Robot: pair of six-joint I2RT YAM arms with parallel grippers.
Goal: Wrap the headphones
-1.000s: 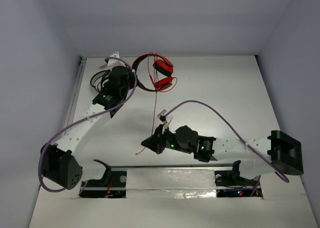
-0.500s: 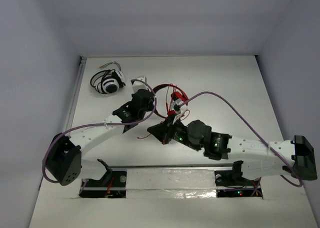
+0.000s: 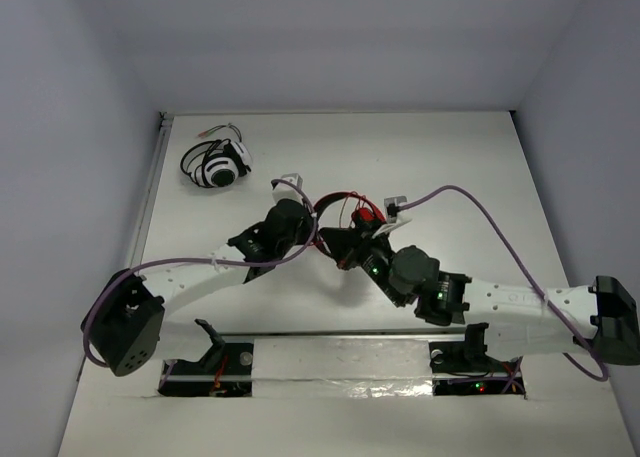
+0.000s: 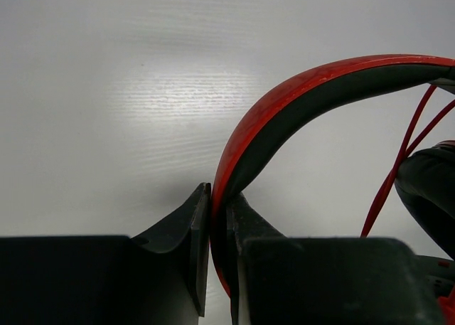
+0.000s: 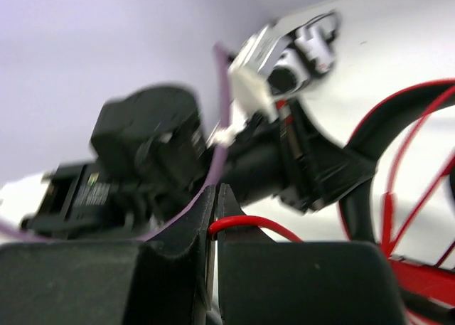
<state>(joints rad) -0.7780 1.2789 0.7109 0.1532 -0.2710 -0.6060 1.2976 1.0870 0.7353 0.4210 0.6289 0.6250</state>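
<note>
The red headphones (image 3: 345,202) sit mid-table between the two arms. My left gripper (image 3: 308,217) is shut on the red-and-black headband (image 4: 284,108), which arches up and right from the jaws in the left wrist view. My right gripper (image 3: 345,245) is shut on the thin red cable (image 5: 259,224), which loops out of the jaws to the right. More cable strands (image 4: 398,172) and a black ear pad (image 4: 430,190) show at the right of the left wrist view. The ear cups are mostly hidden by the right arm from above.
White and black headphones (image 3: 216,164) lie at the back left of the table. The left arm's wrist (image 5: 149,154) fills the right wrist view close ahead. Purple arm cables (image 3: 470,202) arc over the table. A rail (image 3: 340,334) runs along the near edge.
The left gripper has carried the red headphones from the back toward mid-table. The right gripper has risen and moved toward them with the cable. The white headphones, earlier hidden by the left arm, now show.
</note>
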